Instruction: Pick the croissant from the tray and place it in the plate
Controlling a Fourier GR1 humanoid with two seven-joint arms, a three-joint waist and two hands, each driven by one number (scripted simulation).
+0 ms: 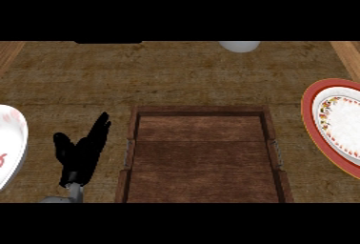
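Observation:
The brown wooden tray lies in the middle of the counter, and its floor shows bare. No croissant shows anywhere in the head view. A plate with a red rim and a flowered band lies at the right edge, partly cut off, with nothing on its visible part. My left hand stands left of the tray, fingers straight and pointing up, holding nothing. My right hand does not show.
A white dish with red marks lies at the left edge, close beside my left hand. A pale round object sits at the counter's far edge. Wooden strips border the counter at the top corners.

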